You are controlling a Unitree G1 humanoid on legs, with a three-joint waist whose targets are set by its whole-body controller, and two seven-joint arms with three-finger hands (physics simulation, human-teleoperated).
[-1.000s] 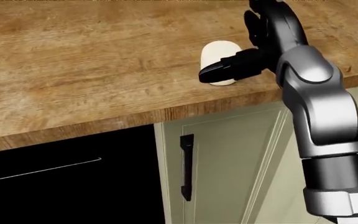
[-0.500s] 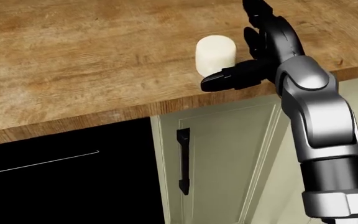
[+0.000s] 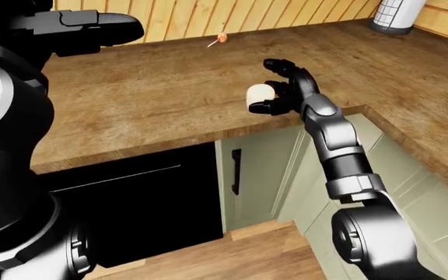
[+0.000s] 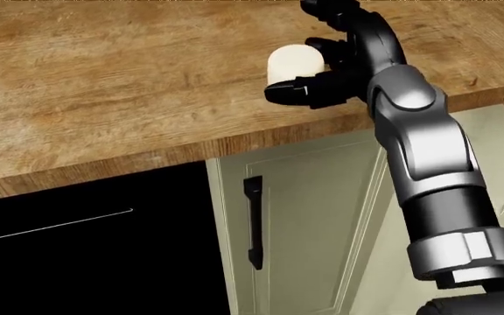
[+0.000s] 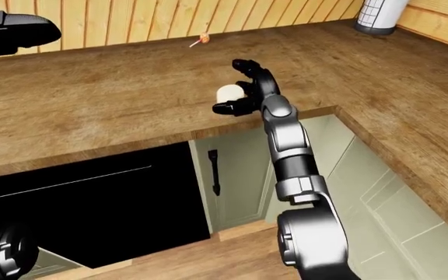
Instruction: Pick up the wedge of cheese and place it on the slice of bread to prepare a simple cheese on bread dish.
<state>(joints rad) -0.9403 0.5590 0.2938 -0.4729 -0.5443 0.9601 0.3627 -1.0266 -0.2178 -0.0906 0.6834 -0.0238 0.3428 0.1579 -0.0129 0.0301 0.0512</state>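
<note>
Change: against the head views of a moment ago, the right hand [image 4: 315,69] has risen and shifted left, but the cheese [image 4: 294,63] has stayed about where it was.
Cheese: a pale rounded block; it now sits between the dark fingers [image 4: 292,92], near the counter [image 4: 103,98] edge. Whether it has cleared the wood or still touches it cannot be told from these views.
Right hand: curled round the cheese, one finger under its near side and others behind and above; judged to be pinching it.
Left hand: its arm [image 3: 76,26] shows at the top left of the left-eye view, raised well apart from the cheese; its fingers cannot be made out, so spread or closed cannot be told.
Bread: no slice visible in any view. A small orange object [image 3: 221,38] lies far up the counter by the wall; too small to identify.
Surroundings: a cabinet door [image 4: 305,223] with a black handle [image 4: 252,220] sits below the counter edge, beside a black appliance front [image 4: 85,256].
Meaning: the pick-up appears not yet done. The placing is not yet begun.
Risk: the grip looks shallow at the fingertips; the rounded block could slip, and it would fall near the counter edge.
</note>
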